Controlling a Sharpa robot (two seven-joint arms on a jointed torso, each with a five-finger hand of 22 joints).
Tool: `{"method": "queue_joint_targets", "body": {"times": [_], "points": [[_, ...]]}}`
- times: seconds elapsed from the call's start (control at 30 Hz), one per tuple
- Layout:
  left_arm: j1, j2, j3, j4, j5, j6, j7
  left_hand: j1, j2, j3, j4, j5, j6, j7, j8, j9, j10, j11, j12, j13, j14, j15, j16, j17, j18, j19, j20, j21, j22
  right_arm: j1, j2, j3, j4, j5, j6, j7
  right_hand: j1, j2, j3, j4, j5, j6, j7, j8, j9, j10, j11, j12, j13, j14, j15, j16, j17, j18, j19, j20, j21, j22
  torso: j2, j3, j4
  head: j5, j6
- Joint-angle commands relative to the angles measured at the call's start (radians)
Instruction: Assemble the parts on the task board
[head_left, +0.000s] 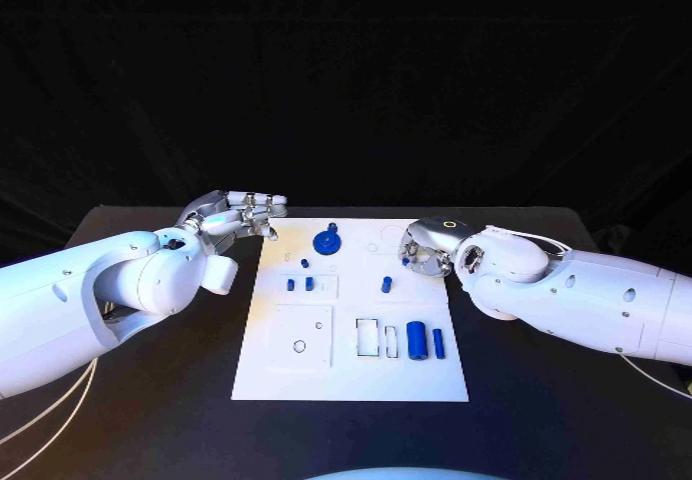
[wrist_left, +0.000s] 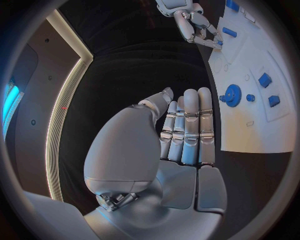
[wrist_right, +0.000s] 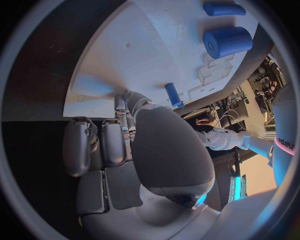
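The white task board (head_left: 289, 370) lies mid-table. A blue gear (head_left: 329, 243) sits near its far edge, also in the left wrist view (wrist_left: 232, 95). Small blue blocks (head_left: 299, 284) lie on its left half, and a short blue peg (head_left: 387, 284) stands at mid-board. A thick blue cylinder (head_left: 415, 340) and a thin blue rod (head_left: 437, 342) lie at the near right. My left hand (head_left: 238, 212) hovers off the board's far left corner, fingers straight, holding nothing. My right hand (head_left: 426, 255) hangs over the board's right edge, fingers curled down, with another small blue peg (wrist_right: 174, 95) gripped between its fingertips.
The board has empty rectangular slots (head_left: 369, 337) left of the cylinder and a small round hole (head_left: 299, 346) at the near left. Bare black table (head_left: 144, 400) surrounds the board on all sides.
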Motion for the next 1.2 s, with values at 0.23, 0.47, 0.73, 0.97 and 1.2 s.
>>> {"method": "queue_joint_targets", "body": {"times": [0.23, 0.47, 0.73, 0.97, 1.2], "points": [[0.001, 0.004, 0.001, -0.003, 0.001, 0.015, 0.002, 0.003, 0.008, -0.003, -0.005, -0.001, -0.007, 0.002, -0.006, -0.002, -0.009, 0.001, 0.004, 0.001, -0.007, 0.001, -0.007, -0.004, 0.012, 0.006, 0.003, -0.009, -0.002, -0.007, -0.005, -0.004, 0.008, -0.01, -0.059, -0.001, -0.03, 0.0, 0.01, 0.001, -0.008, 0.013, -0.004, 0.003, 0.002, 0.019, -0.002, -0.007, -0.002, 0.035, -0.01, 0.0, 0.0, -0.02, 0.014, 0.0, 0.016, 0.16, 0.0, 0.0001, -0.001, 0.003, 0.003], [0.001, 0.005, 0.001, -0.007, 0.001, 0.015, 0.001, 0.003, 0.009, -0.004, -0.007, -0.001, -0.009, 0.004, -0.007, -0.002, -0.012, 0.002, 0.004, 0.001, -0.008, 0.002, -0.008, -0.005, 0.012, 0.006, 0.003, -0.011, -0.004, -0.004, -0.021, 0.001, 0.026, -0.005, -0.113, -0.003, -0.049, -0.004, 0.011, 0.004, -0.012, 0.014, -0.005, 0.0, 0.003, 0.023, -0.003, -0.012, -0.003, 0.036, -0.011, 0.001, 0.0, -0.021, 0.017, -0.001, 0.022, 0.164, 0.0, 0.0002, -0.0011, 0.003, 0.005], [0.001, 0.007, 0.001, -0.011, -0.006, 0.018, -0.002, 0.003, 0.011, -0.006, -0.009, -0.001, -0.012, 0.005, -0.009, -0.003, -0.016, 0.004, 0.005, 0.0, -0.011, 0.004, -0.01, -0.008, 0.012, 0.006, 0.004, -0.014, -0.005, 0.006, -0.065, 0.009, 0.081, 0.022, -0.136, -0.002, -0.056, -0.006, 0.012, 0.006, -0.014, 0.014, -0.006, -0.001, 0.003, 0.024, -0.003, -0.014, -0.004, 0.036, -0.011, 0.001, -0.001, -0.022, 0.02, -0.001, 0.028, 0.167, 0.0, -0.0002, -0.0008, 0.006, 0.006], [0.001, 0.006, 0.001, -0.011, -0.007, 0.02, -0.003, 0.003, 0.011, -0.007, -0.009, -0.001, -0.013, 0.006, -0.009, -0.004, -0.017, 0.004, 0.005, 0.0, -0.011, 0.004, -0.011, -0.009, 0.012, 0.005, 0.005, -0.014, -0.006, 0.014, -0.113, 0.012, 0.179, 0.056, -0.152, 0.006, -0.057, -0.006, 0.012, 0.006, -0.014, 0.014, -0.006, -0.002, 0.003, 0.024, -0.003, -0.014, -0.004, 0.036, -0.011, 0.002, 0.001, -0.024, 0.024, -0.001, 0.038, 0.171, 0.0, -0.0004, -0.0038, 0.019, 0.008], [0.001, 0.008, 0.001, -0.011, -0.007, 0.023, -0.003, 0.003, 0.012, -0.007, -0.009, -0.001, -0.014, 0.006, -0.01, -0.004, -0.018, 0.005, 0.005, 0.0, -0.012, 0.005, -0.011, -0.01, 0.012, 0.005, 0.005, -0.015, -0.006, 0.017, -0.112, 0.014, 0.286, 0.07, -0.169, 0.015, -0.059, -0.005, 0.015, 0.006, -0.01, 0.014, -0.006, -0.002, 0.004, 0.025, -0.004, -0.016, -0.004, 0.036, -0.011, 0.003, 0.003, -0.026, 0.027, -0.001, 0.044, 0.174, 0.0, -0.0005, 0.0006, 0.034, 0.009]]}}
